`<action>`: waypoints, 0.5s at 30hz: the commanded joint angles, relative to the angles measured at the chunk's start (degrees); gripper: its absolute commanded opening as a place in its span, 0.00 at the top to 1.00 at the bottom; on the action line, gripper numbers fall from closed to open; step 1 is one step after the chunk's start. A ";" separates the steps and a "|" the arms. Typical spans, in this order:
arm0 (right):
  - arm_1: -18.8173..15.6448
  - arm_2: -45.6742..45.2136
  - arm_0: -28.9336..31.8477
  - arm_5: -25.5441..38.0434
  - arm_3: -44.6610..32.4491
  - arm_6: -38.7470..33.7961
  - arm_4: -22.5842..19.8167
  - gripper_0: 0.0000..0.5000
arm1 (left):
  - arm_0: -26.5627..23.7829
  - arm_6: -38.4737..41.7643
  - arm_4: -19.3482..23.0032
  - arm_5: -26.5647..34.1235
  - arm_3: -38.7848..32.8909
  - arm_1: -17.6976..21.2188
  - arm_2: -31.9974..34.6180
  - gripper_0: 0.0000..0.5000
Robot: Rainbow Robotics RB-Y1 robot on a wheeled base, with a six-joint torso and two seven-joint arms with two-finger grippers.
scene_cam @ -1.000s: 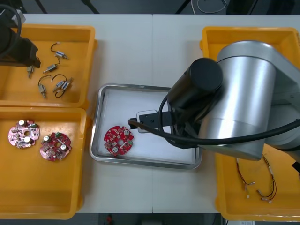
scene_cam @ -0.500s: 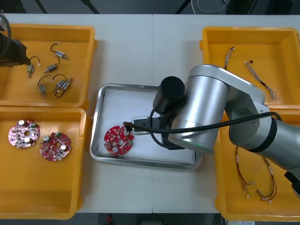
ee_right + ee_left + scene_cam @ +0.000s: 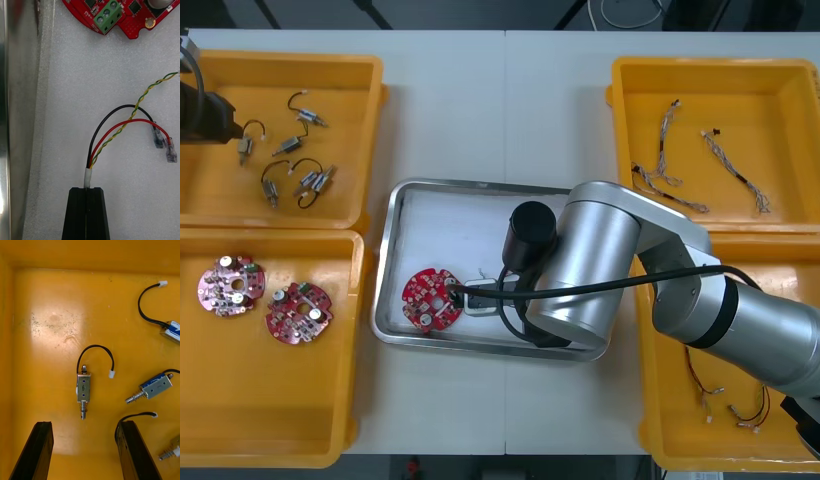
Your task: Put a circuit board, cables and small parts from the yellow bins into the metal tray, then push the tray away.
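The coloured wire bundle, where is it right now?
In the right wrist view, the wire bundle is pinched by the right gripper, inside the metal tray, beside the red circuit board.

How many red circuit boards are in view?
3 circuit boards: one in the metal tray beside the cable in the right claw; two in the near left yellow bin. The right arm covers part of the tray; more may be hidden.

Bright, even light from overhead leaves only soft shadows on the pale surface (image 3: 450,110), with glare streaking the rim of the metal tray (image 3: 383,280) and a dull sheen on the floor of the yellow bin (image 3: 56,320).
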 commanded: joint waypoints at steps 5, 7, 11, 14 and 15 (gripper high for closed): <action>1.25 2.30 0.65 -0.51 -0.55 -1.43 1.62 0.18 | -2.81 -2.79 -1.45 -8.40 4.28 -2.50 -1.74 0.00; 1.33 2.13 0.65 -0.51 -0.46 -1.78 1.62 0.00 | -2.81 -2.88 -1.36 -10.51 5.34 -2.76 -2.79 0.00; 1.77 0.72 0.65 0.11 -0.72 -2.31 1.27 0.00 | -2.81 -3.23 -1.36 -13.76 7.62 -3.37 -3.59 0.00; 2.39 -1.30 0.65 1.96 -1.51 -2.66 1.36 0.00 | -2.81 -3.50 -1.36 -14.29 8.33 -3.46 -3.94 0.00; 2.83 -2.35 0.65 3.45 -2.22 -2.84 2.06 0.00 | -2.81 -3.50 -1.45 -14.38 8.50 -3.46 -4.11 0.00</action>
